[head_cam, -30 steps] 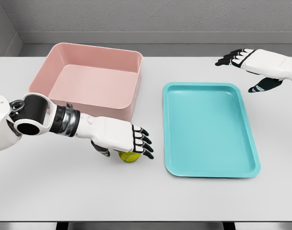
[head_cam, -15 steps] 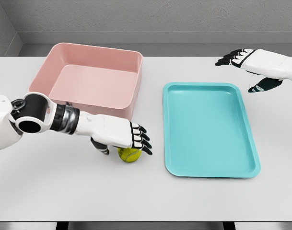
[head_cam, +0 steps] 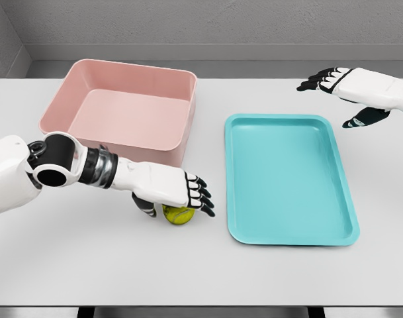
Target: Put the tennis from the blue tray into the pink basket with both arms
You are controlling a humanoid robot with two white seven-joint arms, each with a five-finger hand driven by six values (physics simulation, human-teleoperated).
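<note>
While table-bound, tennis ball [head_cam: 179, 214] underlies left robot hand [head_cam: 169, 188].

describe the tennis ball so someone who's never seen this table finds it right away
Start at the pink basket on the left of the white table. Just in front of its near right corner, on the bare tabletop left of the blue tray, sits the tennis ball under the left robot hand. It is the only small, round, yellow-green thing there.
</note>
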